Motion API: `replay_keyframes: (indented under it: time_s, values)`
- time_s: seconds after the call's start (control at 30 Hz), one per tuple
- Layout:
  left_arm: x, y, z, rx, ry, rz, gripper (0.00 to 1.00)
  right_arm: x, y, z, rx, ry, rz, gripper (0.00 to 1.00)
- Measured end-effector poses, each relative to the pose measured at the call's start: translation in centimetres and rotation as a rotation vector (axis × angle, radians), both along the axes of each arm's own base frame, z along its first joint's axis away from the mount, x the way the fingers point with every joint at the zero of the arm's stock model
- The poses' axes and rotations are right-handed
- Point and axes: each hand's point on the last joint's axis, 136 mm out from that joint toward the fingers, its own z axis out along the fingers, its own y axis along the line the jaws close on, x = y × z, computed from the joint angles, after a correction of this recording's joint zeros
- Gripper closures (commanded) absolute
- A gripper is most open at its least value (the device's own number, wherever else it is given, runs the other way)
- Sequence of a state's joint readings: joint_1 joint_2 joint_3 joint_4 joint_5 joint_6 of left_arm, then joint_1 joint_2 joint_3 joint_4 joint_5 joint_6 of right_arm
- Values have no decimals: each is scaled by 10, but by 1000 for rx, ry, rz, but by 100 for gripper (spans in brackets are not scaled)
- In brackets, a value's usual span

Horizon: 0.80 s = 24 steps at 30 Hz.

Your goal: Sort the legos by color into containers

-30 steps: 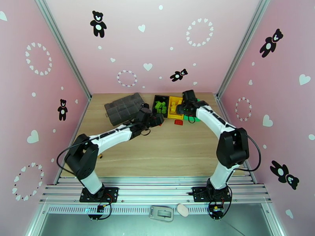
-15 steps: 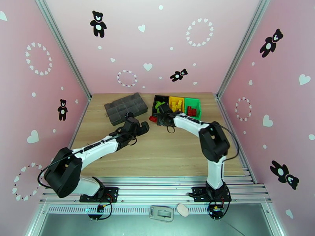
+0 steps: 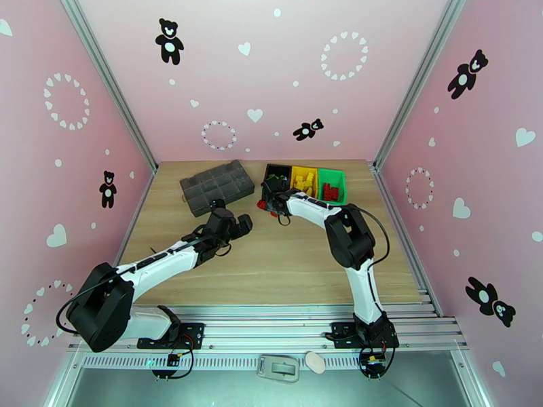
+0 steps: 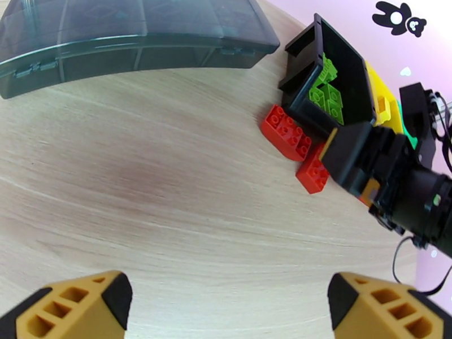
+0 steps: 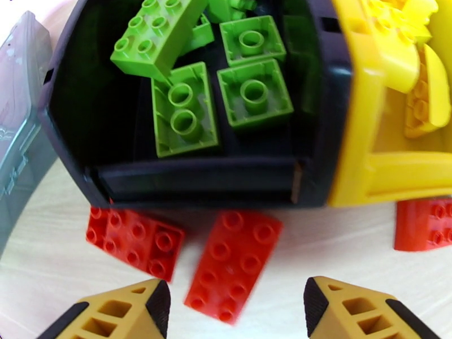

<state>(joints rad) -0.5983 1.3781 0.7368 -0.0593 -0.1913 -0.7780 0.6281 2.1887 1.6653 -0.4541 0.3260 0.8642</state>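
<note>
Half open and gripping nothing, hovering with right claw (image 5: 234, 303) over oblong red studded plastic brick (image 5: 233, 265) lying on wooden bench (image 5: 339, 264), just beside black plastic bin (image 5: 198, 179). Judging it light, rigid and slick, so pinching across smooth long sides. Holding left claw (image 4: 226, 303) wide open, empty.

Wooden table (image 3: 285, 259) carries organizer box (image 3: 216, 186), three joined bins (image 3: 342, 186), loose red legos (image 5: 233, 265).

The top camera sits high behind the arms (image 3: 183, 249), looking down on the whole table (image 3: 285, 266). The left wrist camera looks low and forward, the black bin (image 4: 347, 69) well ahead of the left gripper (image 4: 226, 303). The right wrist camera hangs close above this bin and the red bricks (image 5: 233, 261); both wrist views share them.
</note>
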Motion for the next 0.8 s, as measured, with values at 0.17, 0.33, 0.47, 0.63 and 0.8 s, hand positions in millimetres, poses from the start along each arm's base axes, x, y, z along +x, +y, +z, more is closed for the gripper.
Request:
replay_keyframes:
  time_s: [0.17, 0.33, 0.47, 0.63, 0.8]
  values:
    - [0, 0, -1, -1, -1, 0, 3, -2, -2, -13, -19, 24, -17, 33]
    - [0, 0, -1, -7, -8, -1, 2, -1, -5, -23, -40, 36, -32, 34]
    - [-1, 0, -3, -5, -4, -2, 3, 0, -5, -31, -50, 46, -34, 37]
    - [-1, 0, -3, -5, -4, -2, 2, 1, -7, -32, -65, 42, -40, 48]
    - [-1, 0, -3, -6, -4, -2, 3, -1, -12, -33, -89, 27, -25, 69]
